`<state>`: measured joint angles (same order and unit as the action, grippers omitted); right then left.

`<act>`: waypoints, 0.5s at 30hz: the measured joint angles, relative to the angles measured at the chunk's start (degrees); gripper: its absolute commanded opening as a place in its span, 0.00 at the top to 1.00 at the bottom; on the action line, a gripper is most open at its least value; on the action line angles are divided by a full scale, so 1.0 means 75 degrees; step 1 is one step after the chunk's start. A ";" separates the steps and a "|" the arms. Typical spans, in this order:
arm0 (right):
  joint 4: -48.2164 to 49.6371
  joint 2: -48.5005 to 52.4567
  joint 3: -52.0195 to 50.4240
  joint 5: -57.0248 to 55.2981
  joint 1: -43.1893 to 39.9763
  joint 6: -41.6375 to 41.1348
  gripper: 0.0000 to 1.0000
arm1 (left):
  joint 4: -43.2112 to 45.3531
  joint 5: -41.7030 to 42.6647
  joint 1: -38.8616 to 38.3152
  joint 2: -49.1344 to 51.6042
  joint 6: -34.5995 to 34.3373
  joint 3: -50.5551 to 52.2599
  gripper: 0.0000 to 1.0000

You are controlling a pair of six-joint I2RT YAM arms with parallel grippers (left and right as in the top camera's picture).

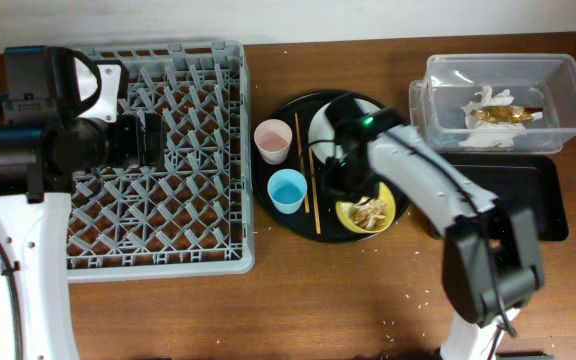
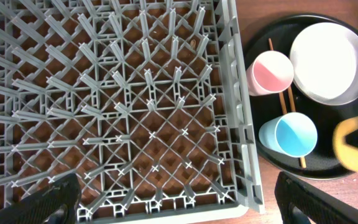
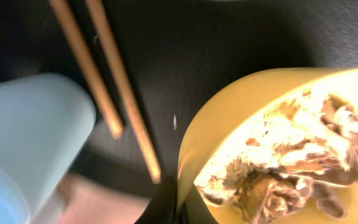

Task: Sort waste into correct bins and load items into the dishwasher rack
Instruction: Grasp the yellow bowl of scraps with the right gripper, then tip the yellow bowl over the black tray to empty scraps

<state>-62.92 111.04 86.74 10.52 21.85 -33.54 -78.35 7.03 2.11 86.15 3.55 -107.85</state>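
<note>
My right gripper (image 1: 344, 196) is shut on the left rim of the small yellow bowl (image 1: 366, 213), which holds beige noodle scraps (image 3: 291, 155); the fingers pinch the rim in the right wrist view (image 3: 180, 202). The bowl is being lifted off a round black tray that holds the pink cup (image 1: 272, 140), blue cup (image 1: 287, 190), two chopsticks (image 1: 306, 175) and the grey plate (image 2: 329, 62), partly hidden under my right arm. My left gripper (image 2: 179, 202) is open and empty above the grey dishwasher rack (image 1: 158, 200). The clear tub (image 1: 558, 85) holds white tissue (image 1: 490, 98) and a brown-gold wrapper (image 1: 503, 115).
The shallow black rectangular tray (image 1: 528, 195) lies in front of the clear tub at the right. The round black tray (image 1: 273, 215) sits between the rack and the bins. Small crumbs dot the wooden table near the front edge.
</note>
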 measured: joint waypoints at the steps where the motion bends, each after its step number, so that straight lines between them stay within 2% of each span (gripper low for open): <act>1: -0.0332 -0.0356 0.0335 0.0376 -0.0460 0.0367 0.96 | 0.0006 -0.0006 0.0000 0.0000 0.0000 0.0000 0.01; 7: -0.1174 -0.2159 0.0694 0.1810 -0.2771 0.1973 0.96 | 0.0003 -0.0006 0.0000 0.0000 0.0000 0.0000 0.01; 10: -0.1539 -0.2366 0.0697 0.2664 -0.4336 0.3474 0.96 | 0.0000 -0.0006 0.0000 0.0000 0.0000 0.0000 0.01; 13: -0.1259 -0.2387 0.0329 0.3576 -0.5782 0.4934 0.96 | 0.0006 -0.0029 0.0000 0.0000 0.0000 0.0000 0.01; 15: -0.0513 -0.2369 -0.0443 0.3960 -0.6461 0.5362 0.96 | -0.0006 -0.0026 0.0000 0.0000 0.0000 0.0000 0.01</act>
<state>-66.76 93.27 83.42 40.23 -26.61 6.68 -78.39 6.83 2.11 86.15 3.55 -107.85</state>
